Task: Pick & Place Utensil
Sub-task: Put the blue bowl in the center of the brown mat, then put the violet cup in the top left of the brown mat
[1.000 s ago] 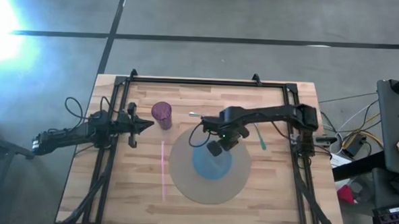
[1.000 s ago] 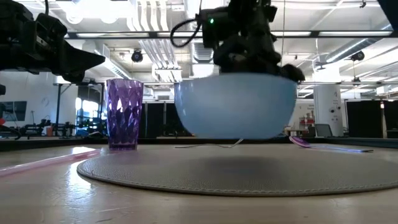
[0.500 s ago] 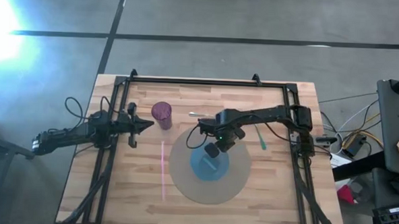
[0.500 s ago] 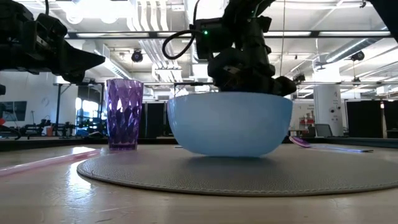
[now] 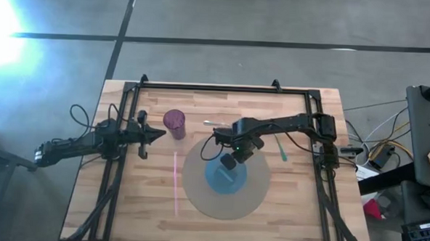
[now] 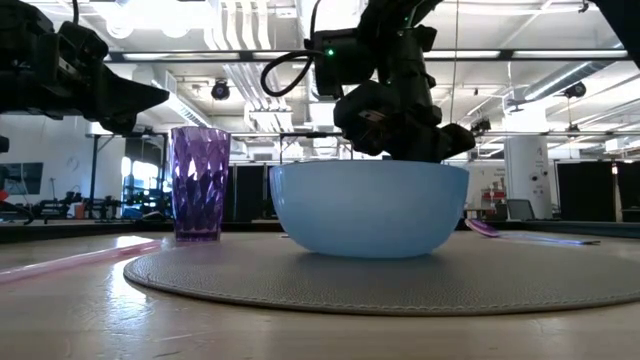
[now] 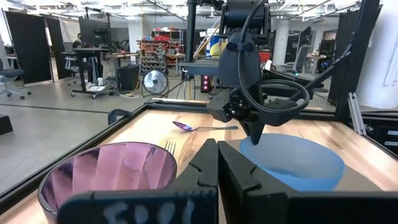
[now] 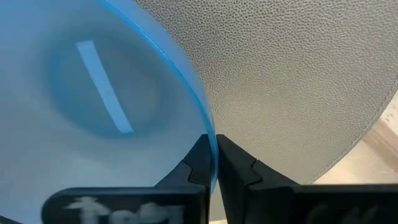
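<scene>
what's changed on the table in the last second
The right gripper lowered the blue bowl onto the round mat; its fingers still pinch the rim. The left gripper, purple cup and pink straw stayed put.

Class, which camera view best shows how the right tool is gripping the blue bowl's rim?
The right wrist view: the right tool has its fingers pinching the blue bowl at its rim, seen close up. The low view shows the tool above the bowl resting on the mat. The high and left wrist views show it small.
</scene>
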